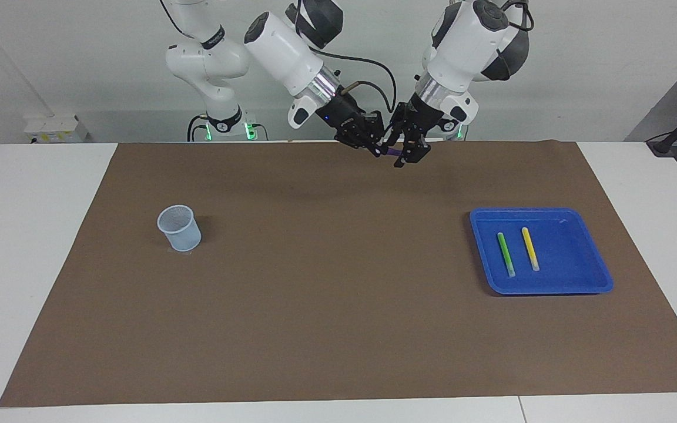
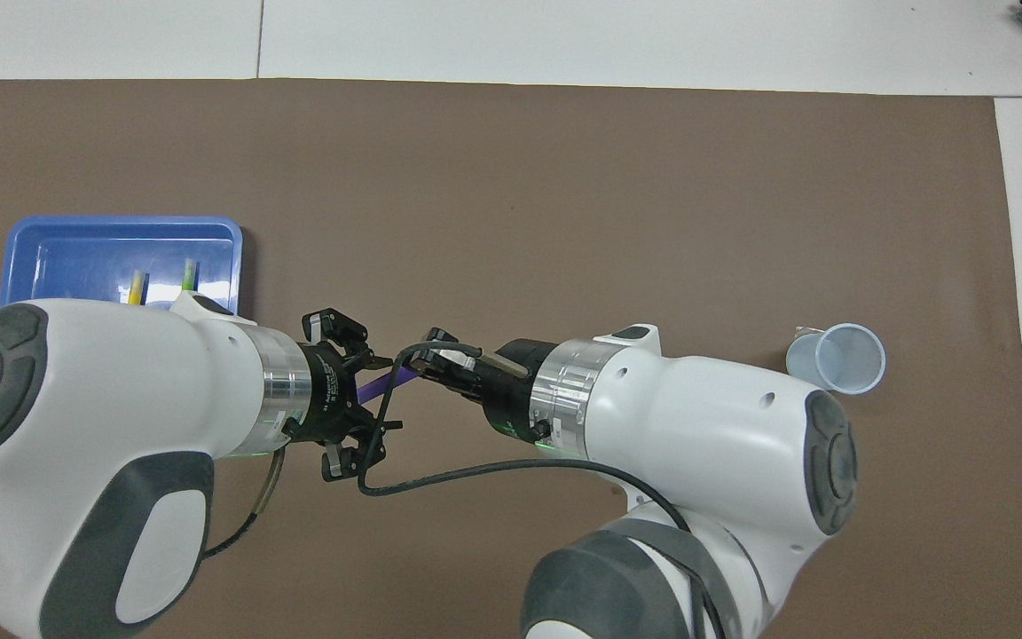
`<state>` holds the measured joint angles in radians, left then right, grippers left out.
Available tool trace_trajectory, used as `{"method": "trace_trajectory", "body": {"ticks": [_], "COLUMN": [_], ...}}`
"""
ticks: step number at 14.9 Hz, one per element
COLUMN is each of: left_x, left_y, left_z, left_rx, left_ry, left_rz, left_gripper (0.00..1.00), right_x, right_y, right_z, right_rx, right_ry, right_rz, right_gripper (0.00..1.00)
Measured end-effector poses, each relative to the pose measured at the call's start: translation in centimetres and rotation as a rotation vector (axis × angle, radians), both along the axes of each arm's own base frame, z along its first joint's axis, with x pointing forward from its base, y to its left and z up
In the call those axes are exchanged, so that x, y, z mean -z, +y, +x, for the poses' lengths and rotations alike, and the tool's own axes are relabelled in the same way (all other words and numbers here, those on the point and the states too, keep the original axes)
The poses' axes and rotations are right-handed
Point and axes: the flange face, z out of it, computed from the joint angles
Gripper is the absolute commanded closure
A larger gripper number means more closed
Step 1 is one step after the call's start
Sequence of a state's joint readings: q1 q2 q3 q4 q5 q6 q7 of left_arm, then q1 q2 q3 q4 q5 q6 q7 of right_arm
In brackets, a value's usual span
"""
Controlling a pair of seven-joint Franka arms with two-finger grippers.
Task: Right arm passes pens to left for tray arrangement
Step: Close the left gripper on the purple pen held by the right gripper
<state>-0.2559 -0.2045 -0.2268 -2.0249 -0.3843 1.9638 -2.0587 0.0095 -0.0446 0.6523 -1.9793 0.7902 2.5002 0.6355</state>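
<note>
The purple pen [image 2: 378, 387] spans the gap between both grippers above the middle of the mat: right gripper [image 1: 377, 150] jaws clenched on one end, left gripper [image 1: 401, 154] jaws parted around the other, grasp unconfirmed.

I worked at a white table [image 1: 33, 247] covered by a broad brown mat [image 1: 338, 305] — a seam split the tabletop near its edge. A plain pale wall [image 1: 68, 59] rose past my bases, with a white socket box [image 1: 56, 128] low against it — light fell evenly.
</note>
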Motion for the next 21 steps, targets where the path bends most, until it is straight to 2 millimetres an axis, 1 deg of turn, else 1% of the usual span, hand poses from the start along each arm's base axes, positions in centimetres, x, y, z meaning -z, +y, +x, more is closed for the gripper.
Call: {"method": "trace_trajectory", "body": {"ticks": [2,3,6,11,12,13,14,15,18,21], "left_x": [0.0,0.0,0.0,0.0,0.0,0.0,0.0,0.0,-0.3,-0.3], "left_y": [0.0,0.0,0.5,0.6,0.7,0.7,0.7,0.7,0.8,1.0], "left_z": [0.0,0.0,0.3,0.3,0.3,0.3,0.2,0.1,-0.3,-0.4], "left_rx": [0.000,0.001,-0.009,-0.009,-0.011,-0.011,-0.009,-0.006,0.007,0.030], "left_ry": [0.001,0.002,-0.002,0.002,0.002,0.004,0.007,0.011,0.015,0.002], "left_rz": [0.000,0.001,0.006,0.008,0.008,0.008,0.010,0.012,0.020,0.048], "left_gripper": [0.88,0.99,1.00,1.00,1.00,1.00,1.00,1.00,1.00,1.00], "right_x": [0.0,0.0,-0.2,-0.2,-0.2,-0.3,-0.2,-0.1,0.0,0.0], "right_y": [0.0,0.0,0.3,0.5,0.5,0.6,0.5,0.3,-0.2,-0.3], "right_z": [0.0,0.0,-0.3,-0.4,-0.4,-0.4,-0.4,-0.2,0.3,0.4], "right_rx": [0.000,0.000,-0.004,-0.006,-0.007,-0.007,-0.005,-0.001,0.010,0.012], "right_ry": [0.000,0.000,0.001,0.001,0.001,0.001,0.002,0.004,0.007,0.007], "right_rz": [0.000,0.000,0.007,0.008,0.009,0.010,0.010,0.010,0.010,0.010], "right_gripper": [1.00,1.00,1.00,1.00,0.77,0.56,0.26,0.00,0.00,0.00]}}
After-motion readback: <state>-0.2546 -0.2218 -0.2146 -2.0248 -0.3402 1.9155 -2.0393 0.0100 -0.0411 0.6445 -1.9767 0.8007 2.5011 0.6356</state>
